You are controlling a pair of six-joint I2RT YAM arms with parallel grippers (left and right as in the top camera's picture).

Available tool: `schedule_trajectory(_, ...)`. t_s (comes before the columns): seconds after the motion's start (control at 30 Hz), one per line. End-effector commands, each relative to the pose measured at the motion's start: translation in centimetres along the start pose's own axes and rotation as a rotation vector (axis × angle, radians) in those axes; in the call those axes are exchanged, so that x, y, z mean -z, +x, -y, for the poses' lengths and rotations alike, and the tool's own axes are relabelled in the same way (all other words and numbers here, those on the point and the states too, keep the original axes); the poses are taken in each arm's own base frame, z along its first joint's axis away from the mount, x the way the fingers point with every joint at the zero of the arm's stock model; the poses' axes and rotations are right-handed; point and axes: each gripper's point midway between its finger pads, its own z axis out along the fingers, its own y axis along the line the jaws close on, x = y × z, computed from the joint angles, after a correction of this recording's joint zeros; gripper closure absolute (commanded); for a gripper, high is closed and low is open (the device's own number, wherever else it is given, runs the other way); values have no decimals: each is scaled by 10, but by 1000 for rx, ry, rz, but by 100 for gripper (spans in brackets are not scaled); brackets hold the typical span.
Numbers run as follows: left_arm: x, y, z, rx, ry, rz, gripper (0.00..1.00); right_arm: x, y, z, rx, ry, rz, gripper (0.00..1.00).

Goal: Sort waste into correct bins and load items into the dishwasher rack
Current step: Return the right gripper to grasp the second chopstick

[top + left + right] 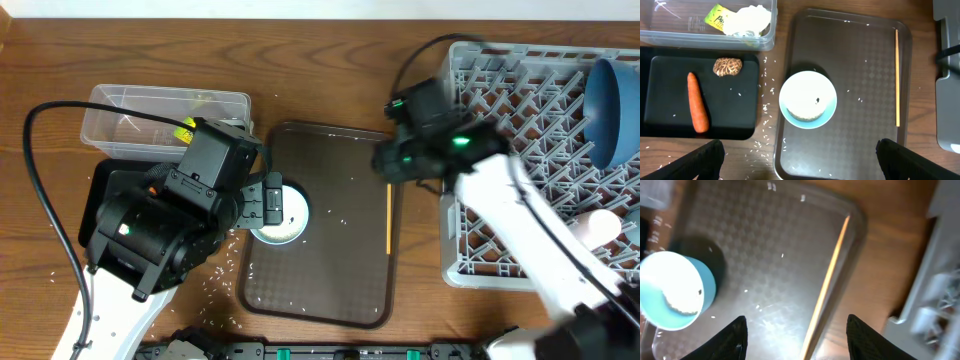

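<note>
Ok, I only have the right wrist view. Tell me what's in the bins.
Observer: The black tray holds a carrot and a brown lump.
Operator: Now the clear one.
Observer: The tub holds a wrapper and a tissue.
Operator: Check the rack.
Observer: In the overhead view, the rack has the blue dish at its upper right.
</note>
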Motion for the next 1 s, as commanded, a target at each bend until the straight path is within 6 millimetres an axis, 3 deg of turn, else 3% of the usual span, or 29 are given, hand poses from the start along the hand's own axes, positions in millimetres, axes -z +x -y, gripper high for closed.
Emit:
schedule_trajectory(0.0,-2,2,1,5,3,-11,2,-38,13,16,-131,158,-61,43)
schedule_trajectory(0.1,-2,2,1,5,3,-11,2,-72,19,16,-164,154,-124,44)
schedule_trajectory(0.3,-2,2,1,5,3,-11,2,-113,34,18,-169,129,-227,43)
schedule_trajectory(0.67,-2,2,1,5,3,-11,2,-146,65,23,-173,152,-359,48)
schedule_trajectory(0.7,-2,2,1,5,3,-11,2,-146,64,23,-173,151,-358,54)
schedule_trajectory(0.73,-2,2,1,5,3,-11,2,-146,62,20,-162,135,-352,76)
schedule_trajectory(0.77,-2,2,1,5,3,-11,2,-147,60,15,-136,102,-346,92)
schedule_trajectory(0.8,-2,2,1,5,3,-11,2,-146,57,10,-112,71,-340,98)
schedule_trajectory(0.97,-2,2,1,5,3,-11,2,-124,35,-2,-47,5,-274,99)
